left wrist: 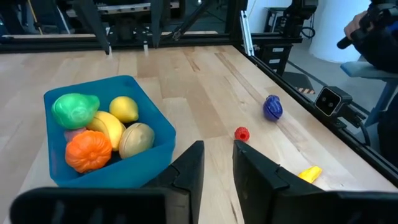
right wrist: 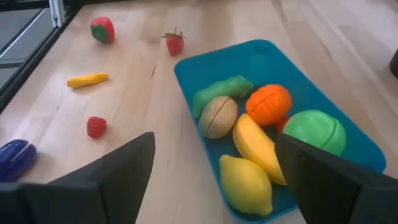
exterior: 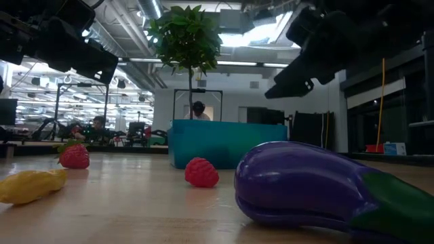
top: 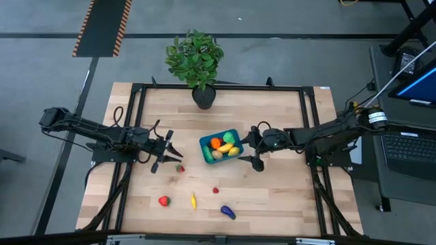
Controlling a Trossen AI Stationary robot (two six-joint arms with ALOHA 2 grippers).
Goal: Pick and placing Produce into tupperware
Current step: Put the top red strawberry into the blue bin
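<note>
From above, we see the teal tupperware (top: 221,147) mid-table, part filled, between the left gripper (top: 168,151) and right gripper (top: 253,145), the left nearly closed, the right spread open, both empty. In the right wrist view a strawberry (right wrist: 175,42), raspberry (right wrist: 96,126), yellow pepper (right wrist: 87,79) and eggplant (right wrist: 15,158) lie loose on the table (well apart). We judge another pick comes next, probably the strawberry.
</note>
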